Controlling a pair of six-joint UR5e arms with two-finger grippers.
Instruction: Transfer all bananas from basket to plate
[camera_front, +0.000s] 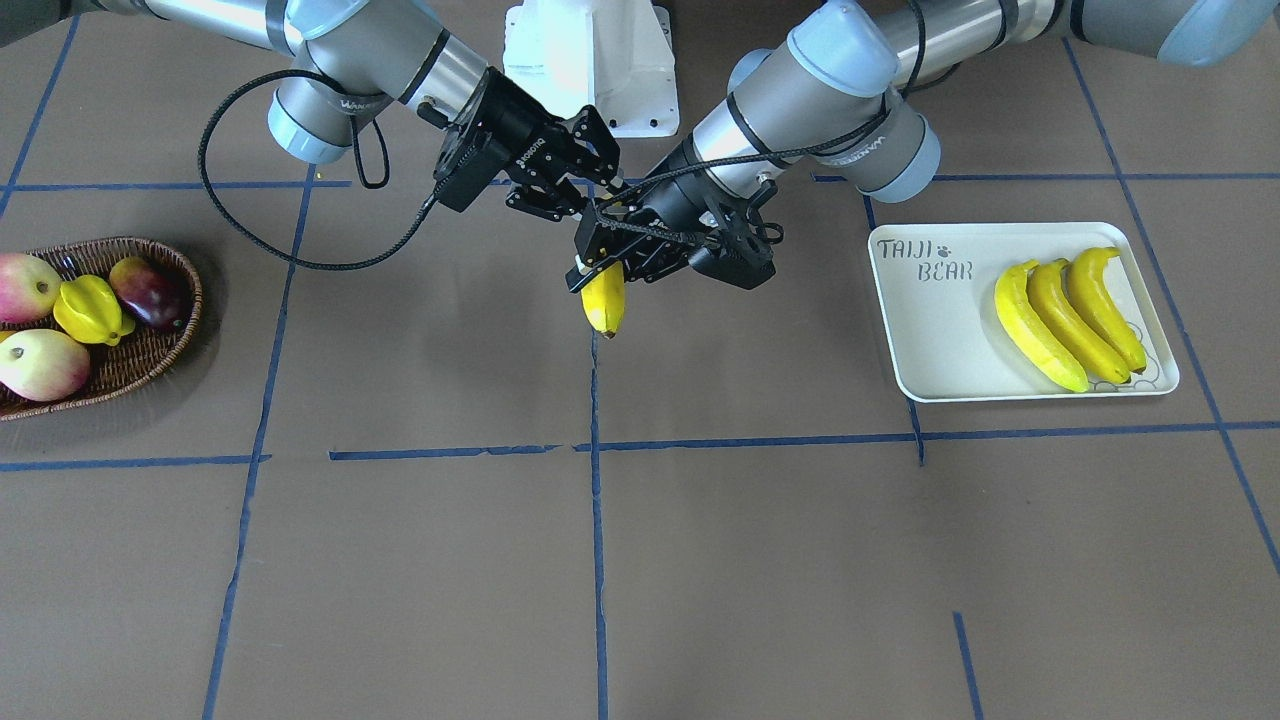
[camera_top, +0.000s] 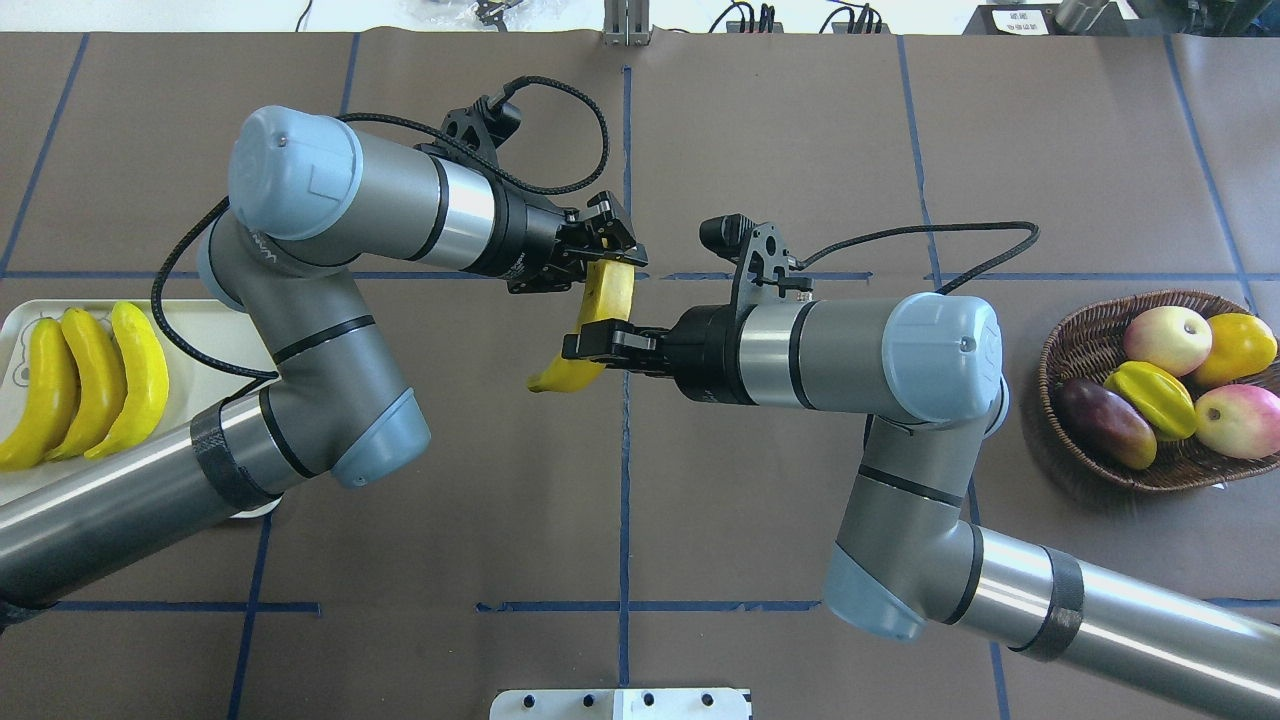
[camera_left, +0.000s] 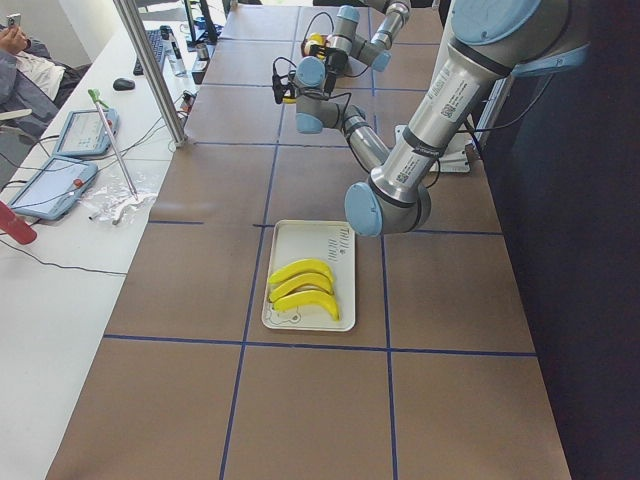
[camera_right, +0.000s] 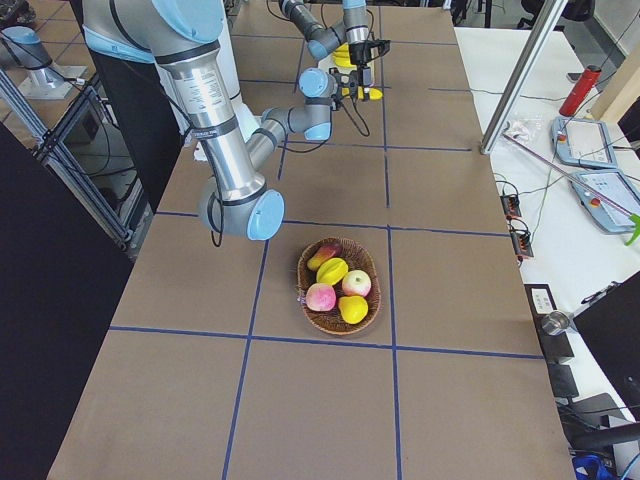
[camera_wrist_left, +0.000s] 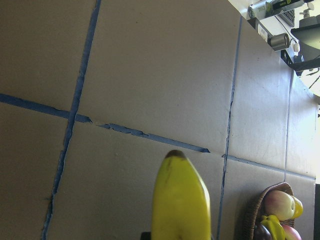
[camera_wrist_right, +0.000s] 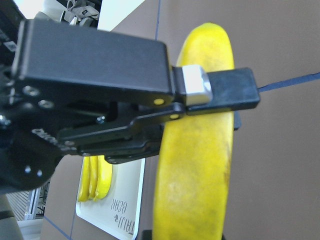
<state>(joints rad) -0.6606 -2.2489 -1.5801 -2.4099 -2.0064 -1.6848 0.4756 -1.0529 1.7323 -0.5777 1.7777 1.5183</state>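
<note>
One yellow banana (camera_front: 604, 300) hangs in the air over the table's middle, held between both grippers. My left gripper (camera_top: 610, 262) is shut on its far part; the dark tip sticks out in the left wrist view (camera_wrist_left: 181, 200). My right gripper (camera_top: 592, 345) grips its near part, one finger lying across it. The right wrist view shows the banana (camera_wrist_right: 195, 175) with the left gripper's pad pressed on it. Three bananas (camera_front: 1070, 310) lie side by side on the off-white plate (camera_front: 930, 330). The wicker basket (camera_front: 170, 345) holds no banana.
The basket (camera_top: 1085, 330) at the robot's right holds a yellow starfruit (camera_top: 1150, 395) and several rounded red-and-cream fruits. The plate (camera_top: 210, 320) lies at the robot's left, partly under the left arm. Blue tape lines cross the brown table. The robot's white base (camera_front: 590, 60) stands at the table's edge.
</note>
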